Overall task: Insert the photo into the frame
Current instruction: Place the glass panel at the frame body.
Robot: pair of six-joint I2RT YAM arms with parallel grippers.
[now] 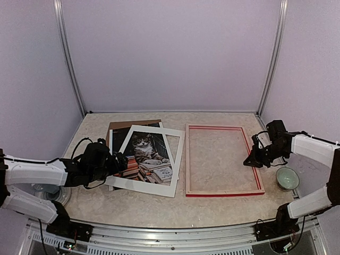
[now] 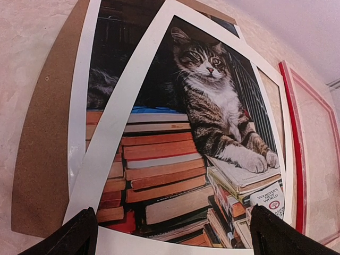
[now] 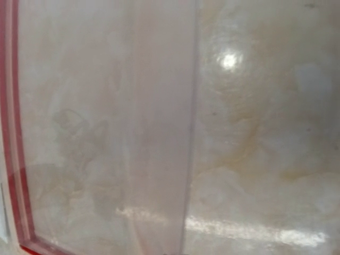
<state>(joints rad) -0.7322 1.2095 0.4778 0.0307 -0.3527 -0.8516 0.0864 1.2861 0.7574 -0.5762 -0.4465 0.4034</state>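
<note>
Spread wide, the left jaws hover at the left edge of the photo (image 1: pixel 143 151), lying centre left under a white mat (image 1: pixel 177 159); the right jaws, pressed together, are over the right side of the empty frame (image 1: pixel 223 194) at centre right. Pickup seems not yet begun; next move likely calls for freeing the print from the mat

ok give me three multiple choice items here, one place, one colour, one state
1. Relative to the photo, the frame lies: A on top; B to the right; C to the left.
2. The bowl is: A pale green; B red; C black.
3. The left end effector is: A shut on the photo; B shut on the frame; C open.
Answers: B, its red bars lie right of the cat print; A, a green glaze shows; C, its jaws stand wide apart.
</note>
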